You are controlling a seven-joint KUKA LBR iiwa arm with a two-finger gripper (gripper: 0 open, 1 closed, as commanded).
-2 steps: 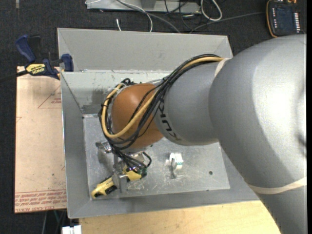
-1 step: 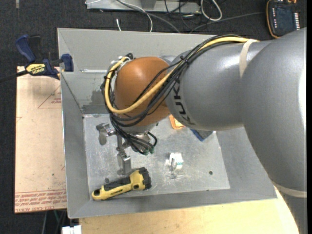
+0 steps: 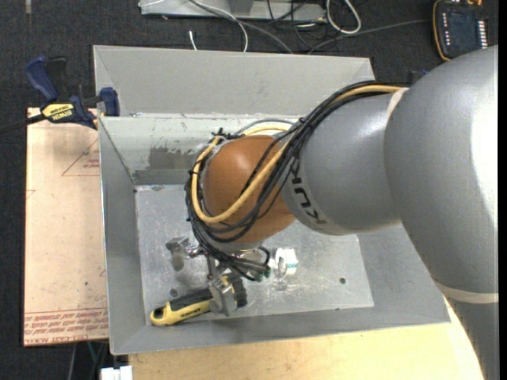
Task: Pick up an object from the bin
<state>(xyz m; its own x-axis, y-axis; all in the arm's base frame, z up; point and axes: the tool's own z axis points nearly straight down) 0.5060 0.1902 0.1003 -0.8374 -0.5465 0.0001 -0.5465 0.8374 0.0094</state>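
Grey sheet metal makes up the bin [image 3: 119, 236], its walls sloping down to a flat, scuffed floor. From the right of the camera view the large silver-grey arm [image 3: 412, 157] reaches over the rim and covers much of the bin's back half. At its wrist sits a rounded orange cover [image 3: 245, 176]. A bundle of black and yellow cables [image 3: 207, 212] loops round the cover's left side and runs back along the arm. Below the cover the hand [image 3: 226, 294] points down at the front-left part of the floor, low over it or on it. Cables and the hand's own dark body crowd the tip, so I cannot tell whether the hand is apart or together, nor whether anything is gripped in it.

Nearest to it lies a yellow-and-black tool [image 3: 181, 312], long and slim, flat on the floor close to the front wall. Its yellow end points left and its darker end runs up to the hand, touching it or just beside it. A small clear-and-green thing [image 3: 284, 264] rests on the floor just to the right of the hand, apart from the tool. To the hand's upper left is a small silvery piece [image 3: 179, 252], too small to say what it is.
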